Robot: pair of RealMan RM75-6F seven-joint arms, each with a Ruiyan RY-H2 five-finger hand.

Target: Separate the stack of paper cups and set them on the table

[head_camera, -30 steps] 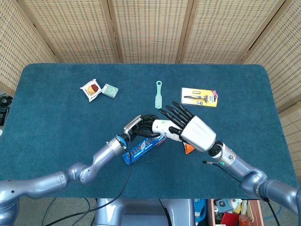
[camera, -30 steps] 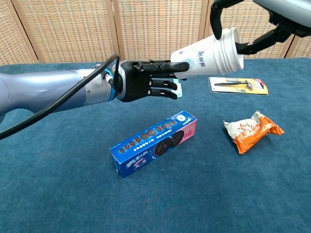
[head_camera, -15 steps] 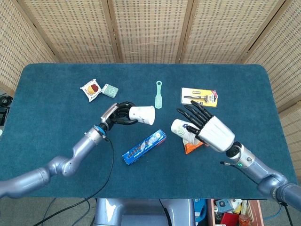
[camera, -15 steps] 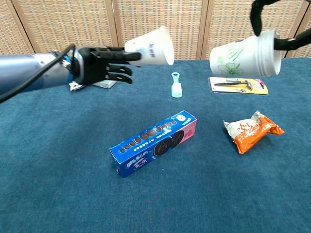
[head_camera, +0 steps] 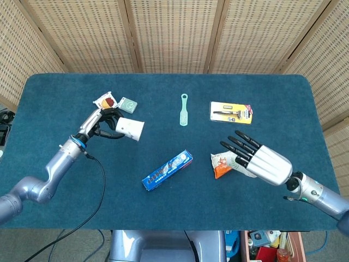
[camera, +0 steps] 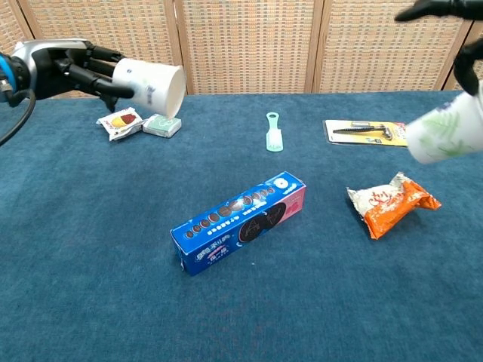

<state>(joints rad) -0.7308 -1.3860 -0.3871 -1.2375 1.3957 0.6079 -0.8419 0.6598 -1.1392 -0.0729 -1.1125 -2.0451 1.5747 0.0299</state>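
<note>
Two paper cups, joined as one stack a second ago, are now travelling well apart above the blue surface (head_camera: 49, 103): the white cup (head_camera: 131, 129) is being carried on its side, mouth toward the middle, by the left robot hand (head_camera: 101, 124), whose fingers are grasping its base near the far-left corner, while the cup with the green print (camera: 445, 133) is riding in the right robot hand (head_camera: 256, 161) at the near-right side, its fingers wrapping it from above. Both arms are swinging outward from the centre, where the pull took place, so the separation itself looks finished; neither cup is yet standing on the surface, and setting each one down appears to be the remaining work. Below the left robot hand are lying a small snack packet (head_camera: 105, 102) and a pale green packet (head_camera: 127, 104), just beside each other. An orange snack bag (camera: 392, 201) is sitting under the right robot hand, with a blue biscuit box (head_camera: 167, 170) in the middle, a green brush (head_camera: 184, 109) beyond it and a yellow carded razor (head_camera: 231, 112) at the far right.
</note>
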